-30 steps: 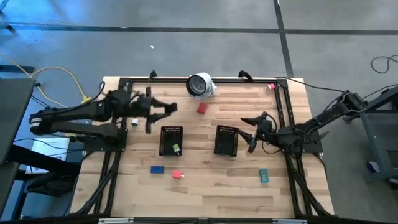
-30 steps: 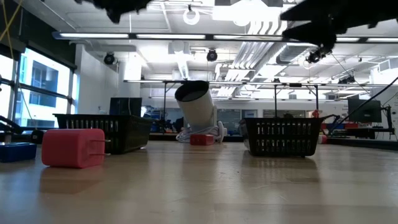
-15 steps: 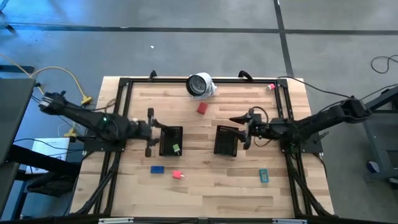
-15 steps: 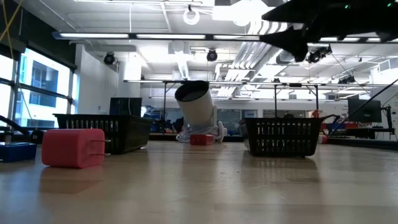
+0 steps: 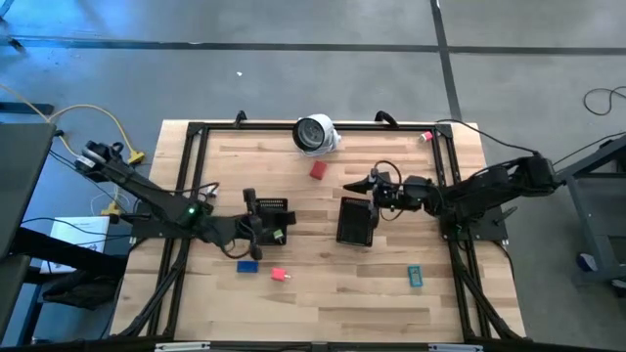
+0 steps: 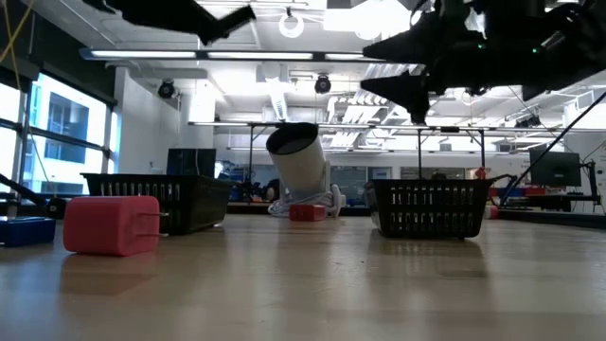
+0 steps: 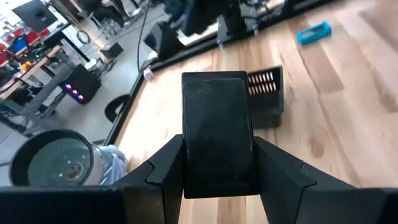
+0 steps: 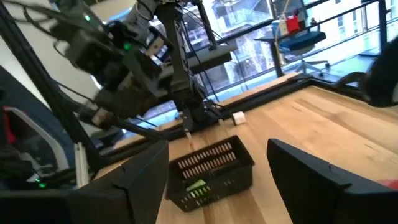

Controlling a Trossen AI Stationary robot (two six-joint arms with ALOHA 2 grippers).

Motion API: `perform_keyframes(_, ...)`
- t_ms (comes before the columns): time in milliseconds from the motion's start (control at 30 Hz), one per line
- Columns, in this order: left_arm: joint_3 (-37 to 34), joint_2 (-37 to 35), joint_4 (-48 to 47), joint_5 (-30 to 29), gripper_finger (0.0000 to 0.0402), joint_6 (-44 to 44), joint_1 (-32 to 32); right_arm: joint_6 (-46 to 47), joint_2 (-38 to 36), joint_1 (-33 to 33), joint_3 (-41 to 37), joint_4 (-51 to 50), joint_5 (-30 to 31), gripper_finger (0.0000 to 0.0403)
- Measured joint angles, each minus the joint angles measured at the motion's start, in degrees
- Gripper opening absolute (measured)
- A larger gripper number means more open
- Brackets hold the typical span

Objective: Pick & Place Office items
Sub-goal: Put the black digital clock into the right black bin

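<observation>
The counter [image 5: 323,284] carries two black trays, the left tray [image 5: 271,219] holding a green piece [image 5: 278,235], the right tray [image 5: 356,221] under the right gripper [image 5: 375,186], whose fingers stand apart, empty. The left gripper [image 5: 251,227] grips a dark block [image 7: 217,134] beside the left tray; blue [image 5: 248,265], pink [image 5: 280,275], teal [image 5: 415,277] and red [image 5: 318,170] pieces lie loose.

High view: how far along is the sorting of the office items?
Done: one green piece lies in the left tray. In hand: the left gripper holds a dark block at that tray; the right gripper hovers open. Left: red piece, blue piece, pink piece and teal piece on the table.
</observation>
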Motion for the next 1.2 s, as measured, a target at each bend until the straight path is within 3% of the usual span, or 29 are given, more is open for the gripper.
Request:
perform_keyframes(567,1.5,8.3,1.8,-12.2,0.0149,5.4,2.3,5.5,9.8,0.1,19.3,-13.9,-6.8,0.026)
perform_keyframes(1200,2.3,10.7,7.2,-10.5,0.0149,14.1,6.3,7.5,10.6,-0.8,21.2,-14.9,-7.6,0.026)
